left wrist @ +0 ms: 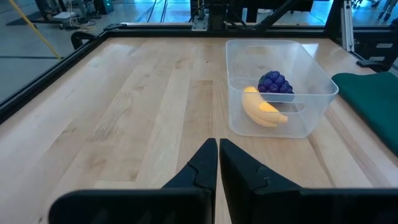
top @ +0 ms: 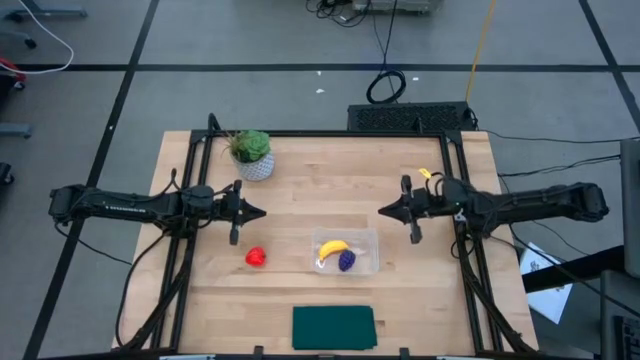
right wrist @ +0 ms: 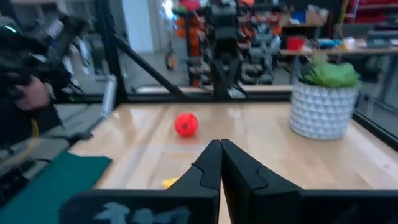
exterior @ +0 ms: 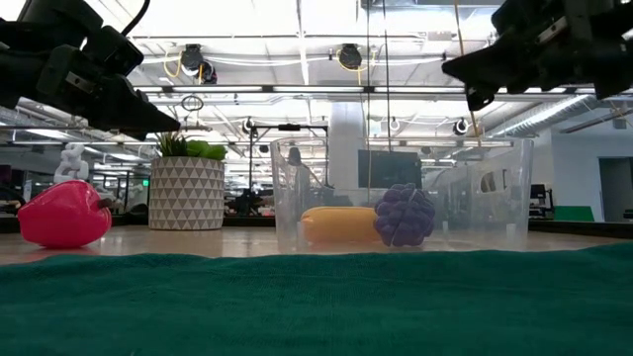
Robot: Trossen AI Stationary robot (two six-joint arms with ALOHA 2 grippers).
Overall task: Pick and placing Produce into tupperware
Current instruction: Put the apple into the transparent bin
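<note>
The clear tupperware [top: 346, 252] stands on the table near the middle. The yellow banana [top: 332, 248] and the purple grape bunch [top: 347, 261] lie inside it on its floor. The red round fruit [top: 256, 257] rests on the bare wood to the left of the tupperware. My left gripper [top: 262, 212] is shut and held above the table at the left, pointing toward the right. My right gripper [top: 382, 211] is shut and held above the table at the right, pointing toward the left, beyond the tupperware's far side. Neither touches anything.
A potted green plant [top: 251, 153] in a white patterned pot stands at the far left. A dark green mat [top: 333, 327] lies at the near edge. Black rails [top: 330, 134] frame the table. Bare wood lies between the two grippers.
</note>
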